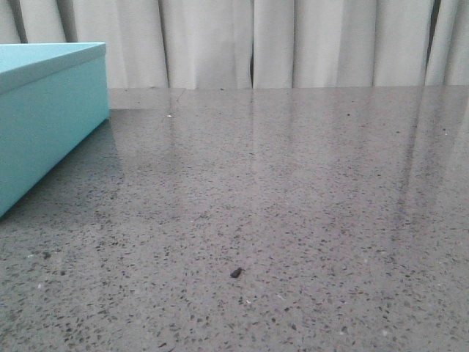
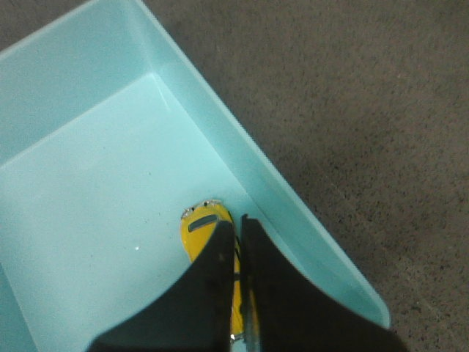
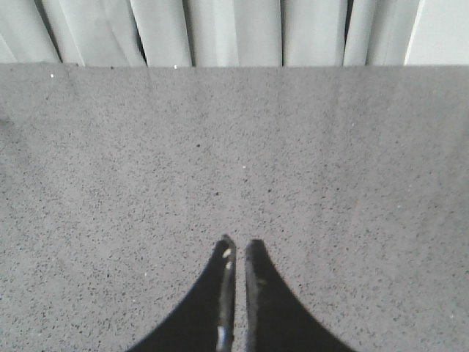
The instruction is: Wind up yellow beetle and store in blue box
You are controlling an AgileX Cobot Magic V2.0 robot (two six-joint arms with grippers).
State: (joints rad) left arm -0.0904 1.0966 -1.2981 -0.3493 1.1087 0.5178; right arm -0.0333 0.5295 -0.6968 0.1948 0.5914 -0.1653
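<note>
Nearly done, I judge: my left gripper [image 2: 238, 242] is closed and empty above the yellow beetle [image 2: 207, 229] inside the blue box [image 2: 308, 242], near its wall; beetle already released. Beetle's long axis runs along my fingers, visible end pointing away. Right gripper [image 3: 239, 253] closed, empty, over table [image 3: 352, 183].

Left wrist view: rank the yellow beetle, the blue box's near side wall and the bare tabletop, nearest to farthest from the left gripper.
1. yellow beetle: below the left gripper fingers, inside the box.
2. blue box side wall: just beside the car.
3. tabletop: beyond that wall, outside the box.
</note>
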